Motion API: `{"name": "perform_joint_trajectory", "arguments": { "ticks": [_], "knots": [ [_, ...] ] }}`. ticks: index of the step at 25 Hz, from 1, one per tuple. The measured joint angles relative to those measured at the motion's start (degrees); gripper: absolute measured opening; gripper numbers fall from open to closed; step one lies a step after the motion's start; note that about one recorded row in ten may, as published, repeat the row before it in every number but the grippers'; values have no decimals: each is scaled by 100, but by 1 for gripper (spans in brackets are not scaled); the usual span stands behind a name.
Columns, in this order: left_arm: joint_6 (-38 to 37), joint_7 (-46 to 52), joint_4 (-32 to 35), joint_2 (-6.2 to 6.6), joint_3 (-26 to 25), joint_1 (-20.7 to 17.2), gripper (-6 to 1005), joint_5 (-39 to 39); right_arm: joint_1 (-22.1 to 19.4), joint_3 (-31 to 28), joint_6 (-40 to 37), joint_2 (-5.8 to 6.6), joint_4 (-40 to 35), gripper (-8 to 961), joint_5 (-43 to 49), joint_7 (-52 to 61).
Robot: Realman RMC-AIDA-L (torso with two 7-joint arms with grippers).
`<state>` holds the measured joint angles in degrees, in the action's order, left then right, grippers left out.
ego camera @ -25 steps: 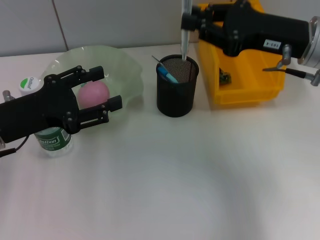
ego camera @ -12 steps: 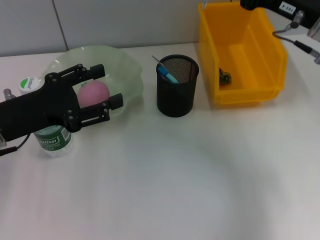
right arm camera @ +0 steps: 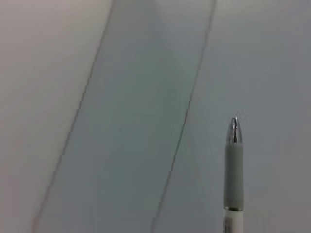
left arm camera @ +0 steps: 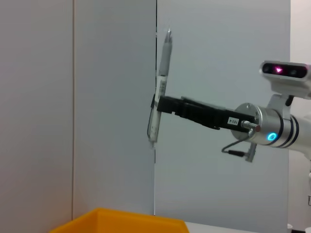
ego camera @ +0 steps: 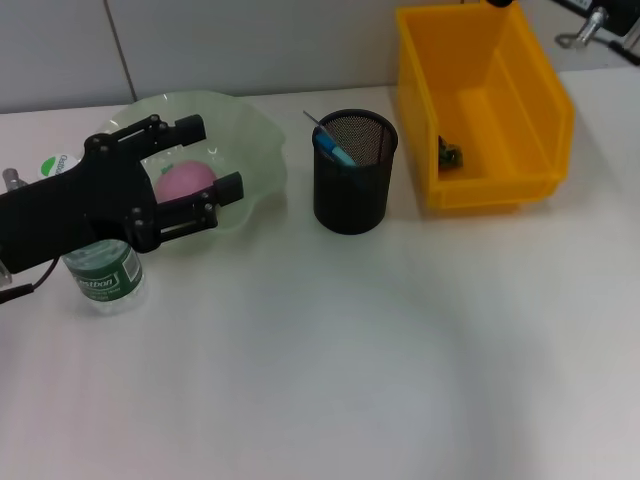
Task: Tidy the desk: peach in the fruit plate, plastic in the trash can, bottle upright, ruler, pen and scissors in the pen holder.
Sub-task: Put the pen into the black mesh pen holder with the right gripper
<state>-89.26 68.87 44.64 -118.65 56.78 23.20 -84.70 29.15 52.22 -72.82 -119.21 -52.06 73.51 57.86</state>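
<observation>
Gripping: my right gripper is closed on the pen, pinching it near the middle of the barrel and holding it upright, high in the air against the wall.
Pen: light, stiff, smooth plastic and likely slippery; the mid-barrel pinch looks right to me, since a hold near either end would let it swing.
Pen tip: the silver tip and grey sleeve show in my right wrist view, nothing else near them.
Left gripper: my left gripper hovers with its fingers spread apart and nothing between them, over the near edge of the fruit plate.
Peach: it sits in the plate, just behind my left fingers.
Bottle: it stands upright on the desk under my left arm.
Pen holder: the black mesh cup stands between plate and yellow bin; a blue-handled item leans inside.
Surface: the white desk is flat, smooth and hard.
Room: grey wall panels stand close behind.
</observation>
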Motion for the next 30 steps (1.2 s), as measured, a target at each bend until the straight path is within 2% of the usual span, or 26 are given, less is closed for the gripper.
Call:
{"name": "perform_joint_trajectory", "arguments": {
  "ticks": [2, 3, 5, 6, 7, 10, 11, 12, 15, 16, 17, 20, 21, 22, 25, 26, 27, 30],
  "knots": [
    [9, -14, 0, 0, 0, 0, 786, 4, -60, 5, 76, -2, -174, 154, -10, -982],
    [38, -51, 0, 0, 1, 0, 786, 29, -60, 5, 76, -2, -174, 154, -10, -982],
    [54, -80, -5, 0, 1, 0, 786, 47, -125, 35, 94, 0, -278, 154, -19, -1753],
    [63, -160, -35, 0, 0, 3, 786, 53, -196, 70, 109, -4, -391, 154, -31, -2409],
    [63, -160, -35, 0, 0, 3, 786, 53, -196, 70, 109, -4, -391, 154, -31, -2409],
    [88, -333, -126, -4, 19, 18, 786, 116, -276, 119, 125, -12, -450, 154, -69, -3392],
    [98, -385, -152, -5, 28, 22, 786, 136, -285, 120, 126, -12, -370, 154, -168, -4120],
    [117, -487, -195, -6, 44, 28, 786, 160, -285, 120, 126, -12, -370, 154, -168, -4120],
    [141, -593, -228, -6, 47, 33, 786, 169, -254, 130, 96, -14, -137, 155, -383, -5402],
    [162, -713, -271, -8, 49, 35, 786, 181, -230, 166, 79, -14, -8, 155, -579, -6188],
    [179, -831, -322, -8, 46, 35, 786, 188, -230, 166, 79, -14, -8, 155, -579, -6188],
    [196, -996, -360, -9, 36, 11, 786, 200, -195, 223, 70, -21, 183, 155, -698, -7266],
    [217, -1071, -366, -9, 36, -7, 786, 204, -128, 227, 70, -29, 409, 155, -774, -8122],
    [217, -1071, -366, -9, 36, -7, 786, 204, -128, 227, 70, -29, 409, 155, -774, -8122],
    [226, -1100, -368, -9, 41, -10, 786, 210, 8, 227, 85, -29, 845, 155, -1008, -9523],
    [232, -1143, -371, -9, 29, -11, 786, 214, 93, 227, 89, -19, 1106, 155, -1171, -10340],
    [232, -1143, -371, -9, 29, -11, 786, 214, 93, 227, 89, -19, 1106, 155, -1171, -10340],
    [278, -1237, -377, -9, 19, -16, 786, 214, 160, 226, 80, 0, 1437, 154, -1303, -11423]
  ]
}}
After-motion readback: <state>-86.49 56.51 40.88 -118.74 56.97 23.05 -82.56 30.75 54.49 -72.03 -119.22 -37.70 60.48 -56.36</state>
